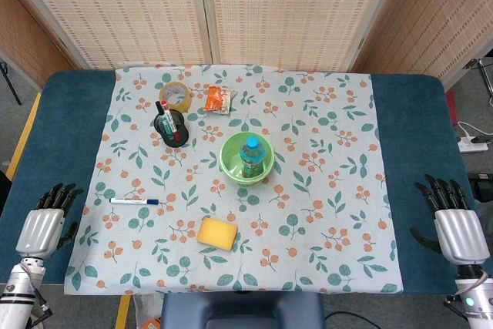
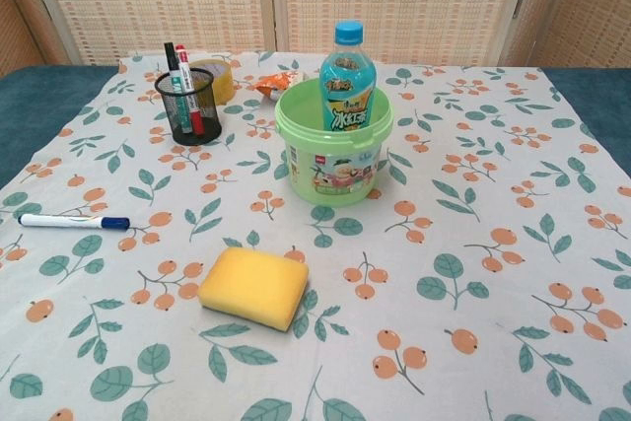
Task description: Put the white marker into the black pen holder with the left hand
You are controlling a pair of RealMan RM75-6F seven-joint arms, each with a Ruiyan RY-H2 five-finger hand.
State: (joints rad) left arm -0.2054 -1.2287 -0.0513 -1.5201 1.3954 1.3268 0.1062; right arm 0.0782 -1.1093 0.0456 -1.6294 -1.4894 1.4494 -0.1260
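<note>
The white marker (image 1: 134, 201) with a blue cap lies flat on the floral cloth at the left, also seen in the chest view as the white marker (image 2: 74, 221). The black mesh pen holder (image 1: 172, 129) stands upright further back with two pens in it; in the chest view the pen holder (image 2: 189, 106) is at upper left. My left hand (image 1: 45, 225) hovers above the table's left edge, fingers apart, holding nothing, a short way left of the marker. My right hand (image 1: 454, 221) hovers above the right edge, empty with fingers spread. Neither hand shows in the chest view.
A green bucket (image 1: 246, 166) holding a blue-capped bottle (image 1: 251, 155) stands mid-table. A yellow sponge (image 1: 216, 233) lies near the front. A tape roll (image 1: 175, 95) and an orange packet (image 1: 218, 99) lie behind the holder. Blue cloth (image 1: 65, 125) borders the floral one.
</note>
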